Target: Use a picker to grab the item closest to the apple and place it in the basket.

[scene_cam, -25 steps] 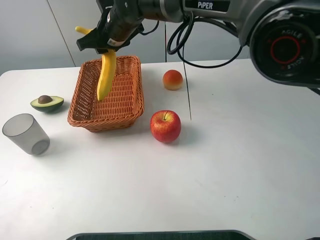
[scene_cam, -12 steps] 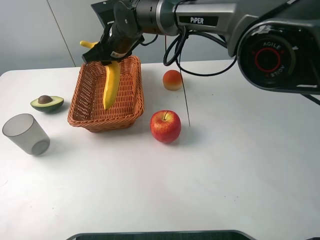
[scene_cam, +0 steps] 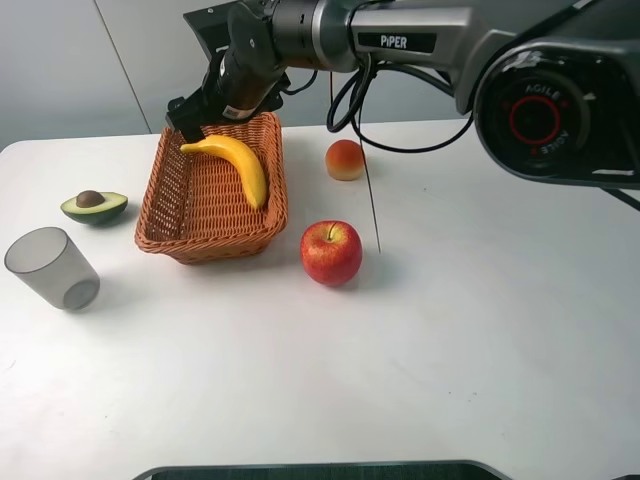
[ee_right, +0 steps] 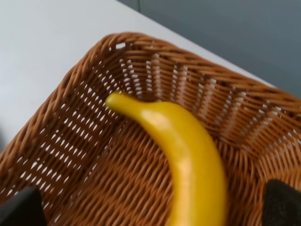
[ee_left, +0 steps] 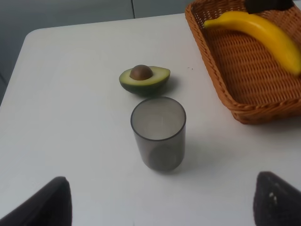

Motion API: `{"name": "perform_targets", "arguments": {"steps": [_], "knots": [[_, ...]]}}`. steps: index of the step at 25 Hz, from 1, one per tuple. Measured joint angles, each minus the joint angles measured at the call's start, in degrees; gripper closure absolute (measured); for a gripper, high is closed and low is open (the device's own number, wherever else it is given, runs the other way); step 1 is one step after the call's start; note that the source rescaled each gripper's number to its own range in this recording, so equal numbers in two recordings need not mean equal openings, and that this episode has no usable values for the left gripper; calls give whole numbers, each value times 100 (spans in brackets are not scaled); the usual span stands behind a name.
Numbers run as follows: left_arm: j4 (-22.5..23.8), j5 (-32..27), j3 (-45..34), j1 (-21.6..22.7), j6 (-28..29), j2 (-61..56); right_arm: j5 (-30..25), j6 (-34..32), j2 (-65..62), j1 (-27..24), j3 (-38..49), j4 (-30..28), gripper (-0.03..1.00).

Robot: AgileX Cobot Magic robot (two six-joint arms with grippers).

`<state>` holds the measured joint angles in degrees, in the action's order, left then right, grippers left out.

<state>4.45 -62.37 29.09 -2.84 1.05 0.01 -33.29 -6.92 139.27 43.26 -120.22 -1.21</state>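
Note:
The yellow banana (scene_cam: pixel 240 165) lies loose in the wicker basket (scene_cam: pixel 215 245), curving from its far left corner to its right wall; it also shows as the banana (ee_right: pixel 188 150) and the banana (ee_left: pixel 263 30). Just above the banana's stem end, over the basket's far rim, my right gripper (scene_cam: pixel 193 118) hangs open; its dark fingers (ee_right: pixel 21 207) stand wide apart with nothing between them. The red apple (scene_cam: pixel 331 252) rests on the table right of the basket. My left gripper (ee_left: pixel 162 202) is open over the table's left part, out of the high view.
A peach-coloured fruit (scene_cam: pixel 345 160) sits behind the apple. Left of the basket are an avocado half (scene_cam: pixel 94 206) and a grey translucent cup (scene_cam: pixel 52 267), and the left wrist view shows that cup (ee_left: pixel 158 132) just ahead of the left gripper. The right arm's cable (scene_cam: pixel 370 190) hangs near the apple.
The banana hung upright from the right gripper over the basket; now it has been let go and lies flat inside. The right gripper has opened and stayed over the far rim.

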Motion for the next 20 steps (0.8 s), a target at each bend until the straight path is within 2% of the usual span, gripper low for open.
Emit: {"name": "perform_targets", "arguments": {"steps": [7,10,13,20], "knots": [[0,0,0,0,-10,0,-1191,10,-817,0,41,121,-3],[0,0,0,0,-10,0,-1726,35,-1239,-69,381,66,-3],[0,0,0,0,-10,0,-1980,64,-1791,-323,1272,66,-3],[0,0,0,0,-10,0,-1960,247,-3519,-1331,3749,518,-3]]}}
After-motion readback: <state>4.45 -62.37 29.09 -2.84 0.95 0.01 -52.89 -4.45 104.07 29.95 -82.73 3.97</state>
